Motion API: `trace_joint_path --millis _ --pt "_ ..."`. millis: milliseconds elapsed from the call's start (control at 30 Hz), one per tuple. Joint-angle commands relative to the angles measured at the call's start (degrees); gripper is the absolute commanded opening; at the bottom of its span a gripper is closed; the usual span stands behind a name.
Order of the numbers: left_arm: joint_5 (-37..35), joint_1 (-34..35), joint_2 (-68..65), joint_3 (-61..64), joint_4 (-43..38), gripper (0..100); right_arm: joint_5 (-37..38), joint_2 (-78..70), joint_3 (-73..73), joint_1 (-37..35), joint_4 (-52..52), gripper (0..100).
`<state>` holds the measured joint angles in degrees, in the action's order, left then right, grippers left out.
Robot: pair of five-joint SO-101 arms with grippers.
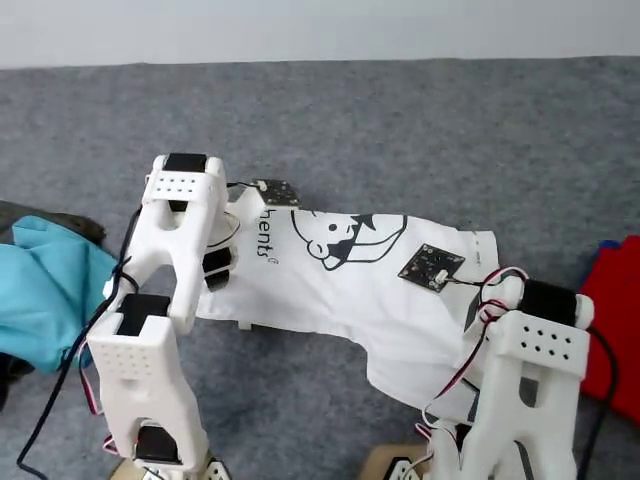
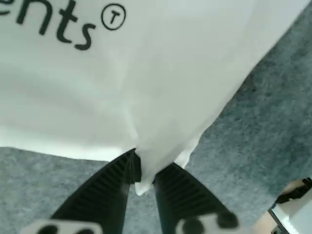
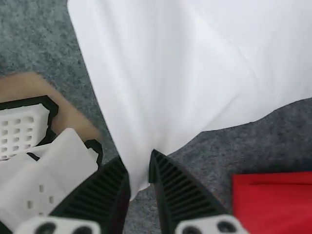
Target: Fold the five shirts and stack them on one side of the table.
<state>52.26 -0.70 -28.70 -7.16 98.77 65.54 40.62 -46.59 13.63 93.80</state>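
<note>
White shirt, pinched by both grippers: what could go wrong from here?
1. The left gripper pinches only a thin bit at the edge of the white shirt, so the cloth might slip out.
2. The right gripper grips a bunched fold, so the fold may come out crooked.
3. The red shirt lies close beside the right gripper and might get snagged.

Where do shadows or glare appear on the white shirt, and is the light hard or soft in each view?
High view: soft, even light, no glare on the white shirt. Left wrist view: mild grey shading in the creases above the left fingers. Right wrist view: faint shading along the fold by the right fingers, with a thin shadow on the grey table cover.
</note>
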Motion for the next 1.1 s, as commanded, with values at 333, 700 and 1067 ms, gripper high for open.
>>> trace_joint_path --millis 333,700,1067 --pt "2.5 0.2 1.2 0.1 1.8 11 0.7 2.0 -0.5 0.7 0.3 2.0" --pt "2.5 -0.3 13.9 4.4 1.8 18 0.4 2.1 10.1 0.7 8.8 20.6" --pt "4.0 4.0 28.4 5.5 1.8 18 -0.2 2.1 22.6 0.7 8.7 20.6"
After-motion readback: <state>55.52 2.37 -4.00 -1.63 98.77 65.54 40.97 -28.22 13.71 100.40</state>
